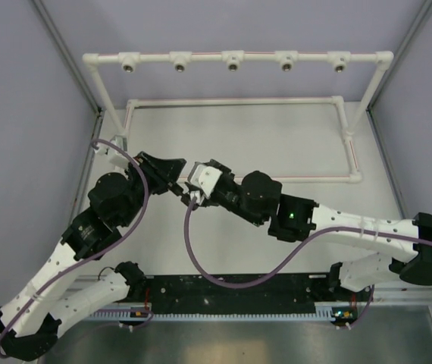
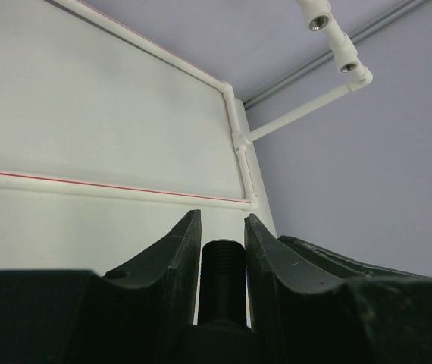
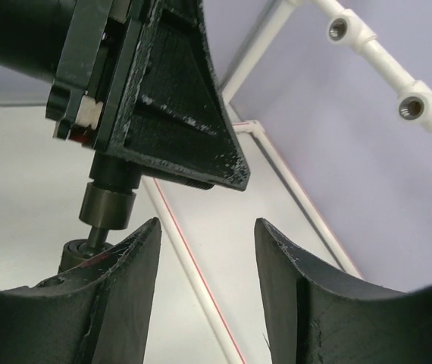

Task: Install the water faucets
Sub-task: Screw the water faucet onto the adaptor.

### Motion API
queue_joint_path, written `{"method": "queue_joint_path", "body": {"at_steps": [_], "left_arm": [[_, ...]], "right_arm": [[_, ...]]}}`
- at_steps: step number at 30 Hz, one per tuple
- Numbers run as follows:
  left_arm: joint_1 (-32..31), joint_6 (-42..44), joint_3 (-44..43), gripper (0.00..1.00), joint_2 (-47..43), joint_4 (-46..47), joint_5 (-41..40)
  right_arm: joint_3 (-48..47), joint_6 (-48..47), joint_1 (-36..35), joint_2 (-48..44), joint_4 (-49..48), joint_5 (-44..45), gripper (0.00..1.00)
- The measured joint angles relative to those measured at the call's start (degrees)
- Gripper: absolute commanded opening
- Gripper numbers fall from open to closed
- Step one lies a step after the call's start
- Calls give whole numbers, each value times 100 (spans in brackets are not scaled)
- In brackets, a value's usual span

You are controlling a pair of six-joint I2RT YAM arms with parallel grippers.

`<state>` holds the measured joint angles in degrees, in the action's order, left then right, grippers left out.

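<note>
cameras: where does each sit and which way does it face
Top external: above and behind the bases, looking down on the table and white pipe frame; the left arm and right arm show.
Left wrist: on the left arm, looking along the left pincer, shut on a black faucet piece, toward the frame's corner.
Right wrist: on the right arm, looking past the open right pincer at the left pincer's side.
Shared: all three show the frame; both wrist views show its sockets.

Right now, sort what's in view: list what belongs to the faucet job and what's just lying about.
Job: black faucet piece; left gripper, jaws shut on it; right gripper, jaws open; white pipe frame and its sockets.
Lying about: purple cables; black strip at the table's near edge.
</note>
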<state>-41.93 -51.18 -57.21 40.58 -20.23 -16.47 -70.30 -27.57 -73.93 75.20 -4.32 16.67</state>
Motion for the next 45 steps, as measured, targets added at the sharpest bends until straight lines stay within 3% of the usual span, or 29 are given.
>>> {"method": "queue_joint_path", "body": {"at_steps": [6,14,24,33,39,41,45], "left_arm": [[0,2,-2,0,2,-129,-214],[0,2,-2,0,15,-138,-448],[0,2,-4,0,15,-140,-575],[0,-20,-4,0,17,-140,-568],[0,-37,-2,0,17,-140,-568],[0,-35,-2,0,17,-146,-570],[0,-13,-2,0,0,-129,-535]], "right_arm": [[-339,79,-37,2,122,170,51],[-1005,848,-59,186,640,-319,51],[-1128,1434,-96,667,1320,-592,50],[-1187,1569,-96,887,1381,-636,44],[-1200,1567,-96,957,1331,-575,29],[-1200,1569,-96,968,1320,-505,1],[-1231,1600,-70,973,1298,-367,0]]}}
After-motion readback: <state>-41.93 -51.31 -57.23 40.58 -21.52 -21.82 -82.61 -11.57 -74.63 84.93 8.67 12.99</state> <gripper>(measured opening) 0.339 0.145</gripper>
